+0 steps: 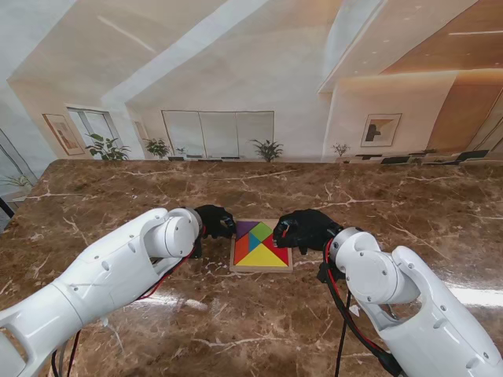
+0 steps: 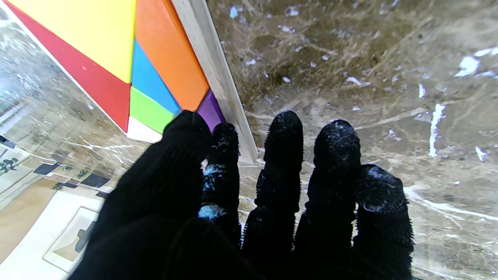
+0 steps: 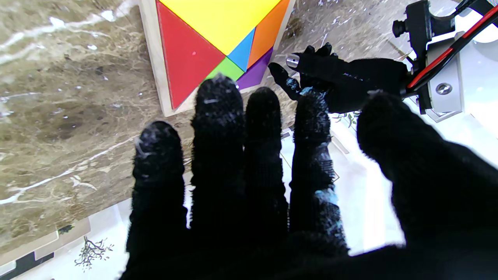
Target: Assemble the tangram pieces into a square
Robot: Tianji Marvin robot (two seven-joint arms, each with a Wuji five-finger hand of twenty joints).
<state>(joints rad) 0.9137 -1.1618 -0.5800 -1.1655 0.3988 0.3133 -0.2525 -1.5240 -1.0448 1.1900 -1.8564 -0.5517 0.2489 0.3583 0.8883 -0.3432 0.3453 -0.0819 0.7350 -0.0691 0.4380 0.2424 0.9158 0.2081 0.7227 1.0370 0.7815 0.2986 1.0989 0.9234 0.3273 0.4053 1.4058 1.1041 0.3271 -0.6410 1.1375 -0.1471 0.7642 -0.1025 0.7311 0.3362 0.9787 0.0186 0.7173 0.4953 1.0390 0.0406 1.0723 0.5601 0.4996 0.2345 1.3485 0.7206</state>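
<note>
While both arms reach in from the near corners, the wooden tray (image 1: 262, 269) sits at the middle of the brown marble tabletop (image 1: 393, 204), and the tangram pieces lie flat inside it, edge to edge, filling the frame except at the far right corner. From the stand view, a yellow triangle (image 1: 262, 257) occupies the near part, a red triangle (image 1: 280, 249) the right side, an orange parallelogram (image 1: 242, 247) the left side, with a purple piece (image 1: 247, 228) at the far left corner, a green piece (image 1: 261, 231) beside it and a small blue piece (image 1: 255, 241) at the centre. The left robot hand (image 1: 214, 221) rests at the tray's far left corner, holding nothing; in the left wrist view its black-gloved fingers (image 2: 284, 136) are extended and slightly separated, tips on the tabletop just outside the tray rim (image 2: 218, 74), while the thumb (image 2: 186, 128) overlaps the purple corner. Whether that thumb presses the piece cannot be determined. The right robot hand (image 1: 309, 229) hovers over the tray's far right corner, also holding nothing, its fingers (image 3: 218, 105) straight and spread, with the tips over the red and green pieces. Contact there cannot be confirmed. The two hands are close but not touching.
</note>
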